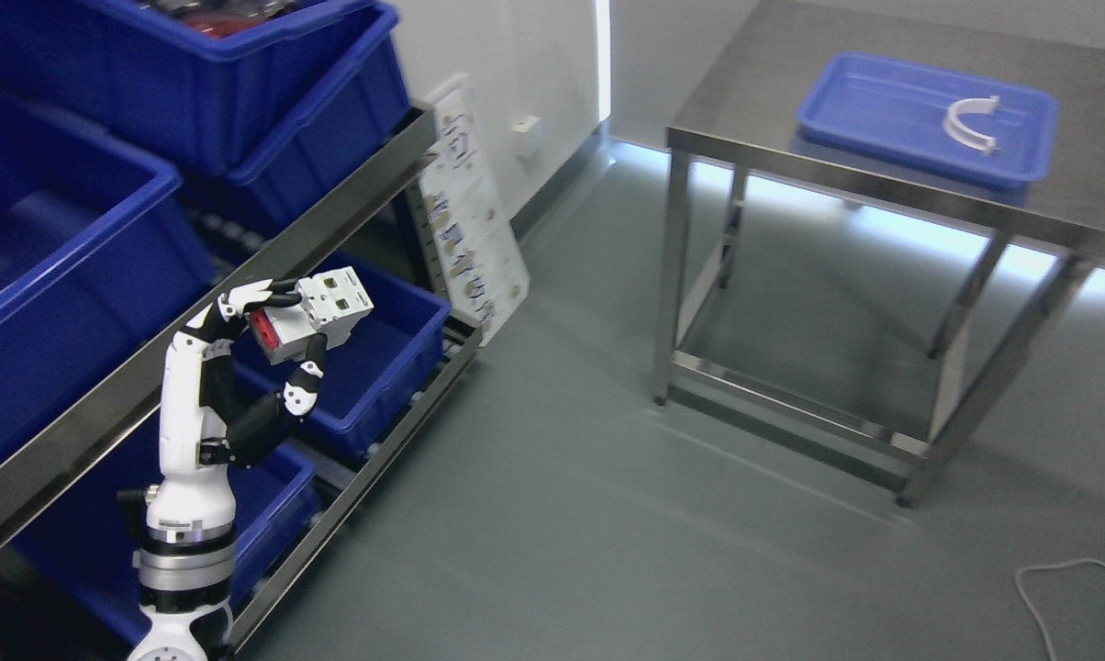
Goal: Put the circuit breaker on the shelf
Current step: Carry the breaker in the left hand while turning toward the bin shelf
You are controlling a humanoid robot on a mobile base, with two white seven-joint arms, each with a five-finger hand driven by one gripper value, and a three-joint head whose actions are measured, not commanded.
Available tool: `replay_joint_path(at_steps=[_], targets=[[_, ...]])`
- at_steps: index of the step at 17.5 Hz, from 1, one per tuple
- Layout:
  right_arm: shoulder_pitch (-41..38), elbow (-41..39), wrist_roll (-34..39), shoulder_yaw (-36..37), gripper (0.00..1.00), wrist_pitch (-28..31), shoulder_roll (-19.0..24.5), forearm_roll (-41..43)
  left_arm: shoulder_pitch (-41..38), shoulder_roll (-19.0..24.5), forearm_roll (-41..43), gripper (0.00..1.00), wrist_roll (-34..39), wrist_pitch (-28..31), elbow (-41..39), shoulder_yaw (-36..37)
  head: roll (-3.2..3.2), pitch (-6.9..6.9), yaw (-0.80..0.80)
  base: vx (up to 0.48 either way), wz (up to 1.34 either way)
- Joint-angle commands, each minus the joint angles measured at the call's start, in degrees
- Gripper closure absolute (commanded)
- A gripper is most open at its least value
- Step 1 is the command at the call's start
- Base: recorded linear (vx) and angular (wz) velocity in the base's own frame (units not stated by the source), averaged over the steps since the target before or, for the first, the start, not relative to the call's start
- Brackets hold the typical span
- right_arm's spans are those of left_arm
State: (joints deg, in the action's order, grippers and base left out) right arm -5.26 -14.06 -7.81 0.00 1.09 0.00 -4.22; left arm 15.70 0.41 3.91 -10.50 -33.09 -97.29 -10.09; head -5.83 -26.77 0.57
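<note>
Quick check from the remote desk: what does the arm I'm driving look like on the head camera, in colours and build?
Only the left arm shows. Its left hand has white shell segments with black joints and black fingertips. The forearm is a white casing with dark gaps, ending below in a ribbed silver-grey wrist ring. No readable markings are visible.

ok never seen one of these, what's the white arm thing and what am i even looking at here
You are looking down from a camera on a humanoid robot's head. The white and black limb at lower left is its left hand, with jointed fingers like ours. It grips a circuit breaker, a white block with a red part, over a blue bin on a metal shelf rack that carries more blue bins. To the right stands a steel table with a blue tray on it, holding a curved white part. A white board leans by the rack. The right hand is out of view.
</note>
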Motion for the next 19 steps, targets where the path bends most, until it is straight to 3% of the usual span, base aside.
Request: replay_joint_path(at_steps=[1, 8, 11, 14, 16, 19], targets=[[0.0, 0.0, 0.0, -1.1, 0.0, 3.4, -1.0, 0.0, 6.3, 0.6, 0.0, 0.85, -0.1, 3.5, -0.4, -2.8, 0.0, 0.0, 0.0, -0.309, 0.87], [0.0, 0.0, 0.0, -1.1, 0.0, 3.4, -1.0, 0.0, 19.3, 0.8, 1.3, 0.85, -3.5, 16.4, 0.7, -1.0, 0.0, 0.01, 0.0, -0.153, 1.23], [0.0, 0.0, 0.0, -1.1, 0.0, 3.4, -1.0, 0.0, 20.8, 1.2, 5.4, 0.85, -4.3, 18.3, 3.3, -0.6, 0.0, 0.01, 0.0, 0.035, 0.42], [0.0, 0.0, 0.0, -1.1, 0.0, 3.4, -1.0, 0.0, 20.8, 6.5, 5.5, 0.85, -5.4, 20.0, 4.0, -1.5, 0.0, 0.01, 0.0, 0.062, 0.05], [0.0, 0.0, 0.0, -1.1, 0.0, 3.4, -1.0, 0.0, 20.7, 13.5, 5.5, 0.84, -5.7, 21.2, 4.3, -2.6, 0.0, 0.01, 0.0, 0.064, 0.24], [0.0, 0.0, 0.0, -1.1, 0.0, 3.4, -1.0, 0.0, 20.8, 15.1, 5.4, 0.84, -5.6, 22.8, 5.8, -3.1, 0.0, 0.02, 0.0, 0.082, 0.39]])
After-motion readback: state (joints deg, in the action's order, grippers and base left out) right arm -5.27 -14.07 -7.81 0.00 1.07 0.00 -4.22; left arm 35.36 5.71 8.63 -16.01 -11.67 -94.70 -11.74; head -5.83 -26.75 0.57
